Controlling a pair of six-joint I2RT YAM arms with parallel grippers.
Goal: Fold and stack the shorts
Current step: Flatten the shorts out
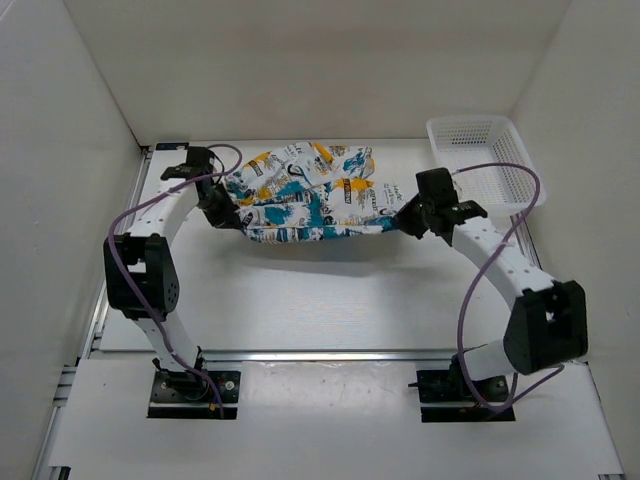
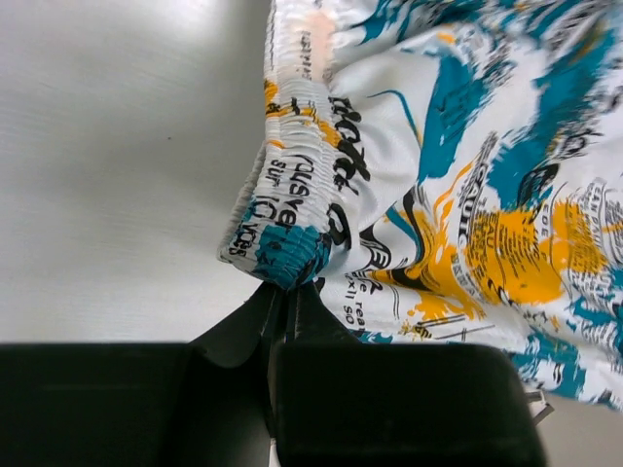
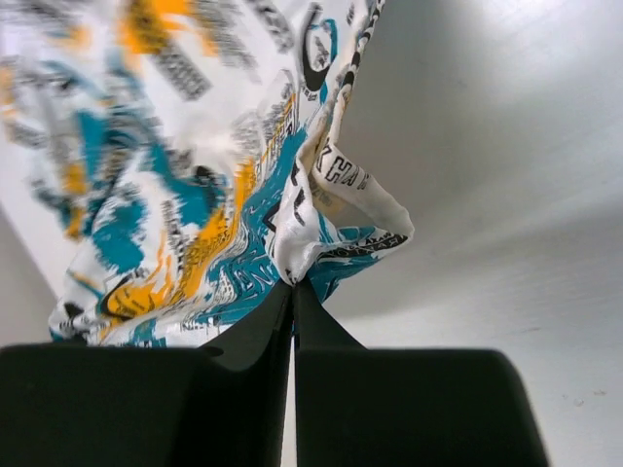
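The shorts (image 1: 305, 195), white with teal, yellow-orange and black print, hang stretched between my two grippers at the back middle of the table. My left gripper (image 1: 222, 214) is shut on the left corner; in the left wrist view the jaws (image 2: 289, 285) pinch the gathered waistband (image 2: 292, 185). My right gripper (image 1: 404, 220) is shut on the right corner; in the right wrist view the jaws (image 3: 293, 282) pinch a folded hem of the shorts (image 3: 331, 209). The rest of the fabric sags toward the back of the table.
A white plastic mesh basket (image 1: 485, 160) stands at the back right, close behind my right arm. White walls close in the table at the left, back and right. A metal rail (image 1: 330, 355) crosses the front by the arm bases.
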